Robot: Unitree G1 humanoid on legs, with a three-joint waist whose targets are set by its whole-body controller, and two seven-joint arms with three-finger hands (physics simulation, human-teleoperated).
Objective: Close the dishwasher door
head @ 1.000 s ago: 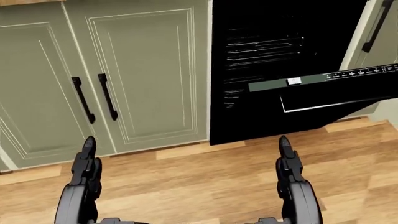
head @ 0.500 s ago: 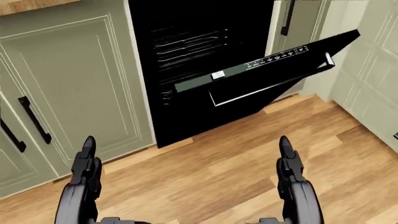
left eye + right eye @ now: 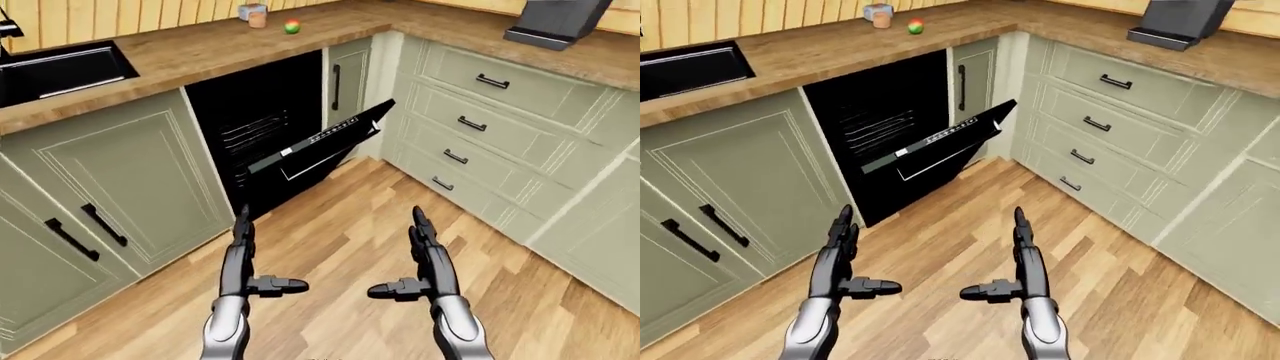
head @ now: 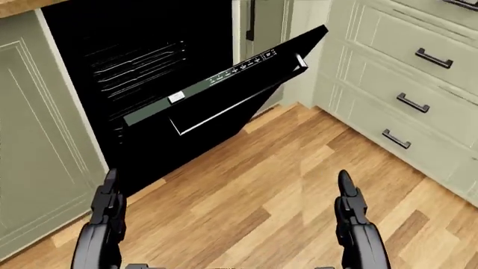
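The black dishwasher (image 3: 250, 131) stands under the wooden counter, its racks showing in the dark cavity (image 4: 127, 61). Its door (image 3: 320, 142) hangs partly open, tilted outward, with a control strip along its top edge (image 4: 217, 78) and a handle bar (image 4: 224, 109) below it. My left hand (image 3: 245, 255) and right hand (image 3: 420, 251) are both open and empty, fingers straight, held low over the wood floor. Both hands are well short of the door, below it in the views.
Green cabinet doors with black handles (image 3: 85, 229) stand left of the dishwasher. A drawer bank (image 3: 470, 127) runs along the right wall at the corner. The counter holds a sink (image 3: 60, 67), a cup and ball (image 3: 270, 19) and a black appliance (image 3: 555, 22).
The whole picture has shifted left as the camera turned right: the dishwasher moved from the right toward the middle-left and the corner drawers came into view. The hands kept their pose.
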